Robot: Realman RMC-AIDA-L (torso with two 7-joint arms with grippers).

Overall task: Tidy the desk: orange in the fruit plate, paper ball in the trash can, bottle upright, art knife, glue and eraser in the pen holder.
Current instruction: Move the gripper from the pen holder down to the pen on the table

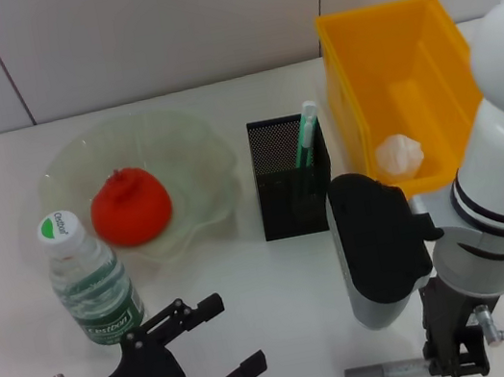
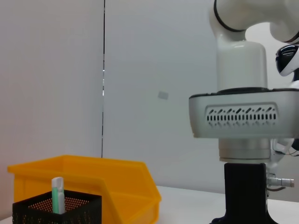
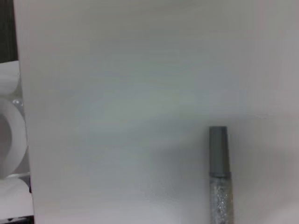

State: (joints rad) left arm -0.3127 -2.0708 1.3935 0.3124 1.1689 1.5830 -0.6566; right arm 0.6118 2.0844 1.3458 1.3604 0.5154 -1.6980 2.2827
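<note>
Two arms reach over the smooth white table (image 1: 278, 281). Largest of the things on it is the trash can (image 1: 398, 89), a bright yellow rectangular plastic bin at the far right, with the small crumpled white paper ball (image 1: 399, 156) lying inside near its front wall. Next comes the fruit plate (image 1: 189, 151), a wide translucent pale-green glass bowl with a ruffled rim at the far left; the orange (image 1: 130, 206), round, red-orange and bumped on top, sits in it. Between bowl and bin stands the pen holder (image 1: 282, 183), a black square mesh cup holding a green-and-white stick-shaped item (image 1: 306, 145) upright. Just in front of the bowl the bottle (image 1: 91, 283) stands upright, clear ribbed plastic with a white cap and dark green label.

Near the table's front edge on the right lies a slim grey pen-like tool (image 1: 387, 372), its barrel glittery in the right wrist view. The right end effector (image 1: 456, 359) is down at this tool's end; whether it is spread or pinching, I cannot tell. The left end effector (image 1: 224, 350), black, hovers at the front left with its fingers spread apart, holding nothing.
</note>
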